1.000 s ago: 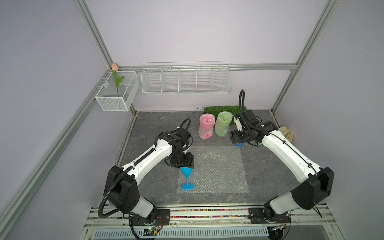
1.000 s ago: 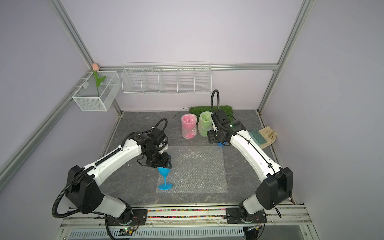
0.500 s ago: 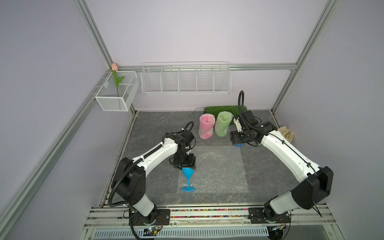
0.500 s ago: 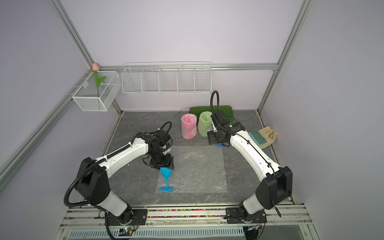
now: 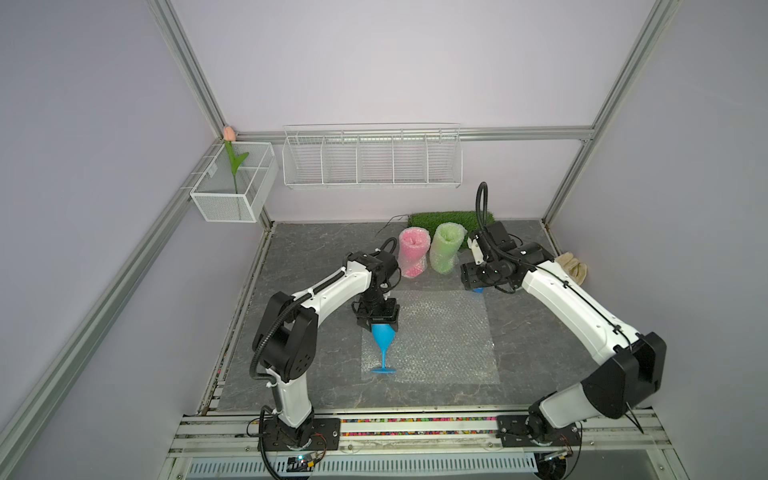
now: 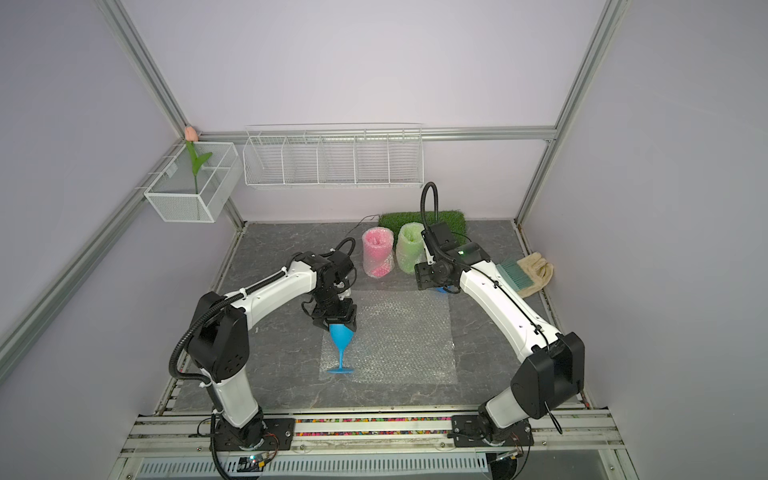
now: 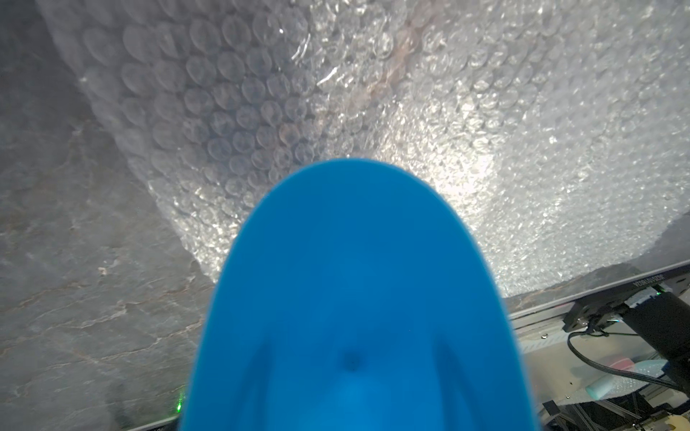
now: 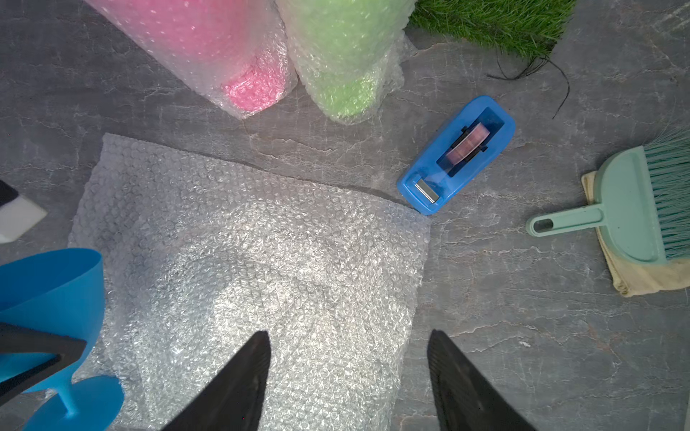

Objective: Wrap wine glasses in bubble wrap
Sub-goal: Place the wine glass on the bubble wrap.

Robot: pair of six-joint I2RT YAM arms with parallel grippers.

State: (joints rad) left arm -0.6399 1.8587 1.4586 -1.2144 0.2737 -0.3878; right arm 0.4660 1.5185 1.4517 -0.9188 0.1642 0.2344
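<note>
Clamping the bowl of the blue opaque plastic stemmed goblet point(image 5: 382, 337), the left gripper point(image 5: 378, 322) holds it upright, its foot below on the clear bubbled plastic sheet point(image 5: 440, 336). The right gripper point(image 8: 349, 336) hangs with jaws apart, empty, with the same sheet's edge directly beneath it.

The left arm point(image 5: 332, 286) has folded in. A second ago its elbow sat low and out to the left; now it stands higher and nearer the middle of the surface point(image 5: 316, 249), with the link from the base steeper. The left hand point(image 5: 379, 322), gripping the bowl of the blue goblet point(image 5: 383, 338), is slightly further right and a touch further back than before. The goblet's foot has shifted with it, a little further in over the near left corner of the bubble wrap point(image 5: 440, 332).
</note>
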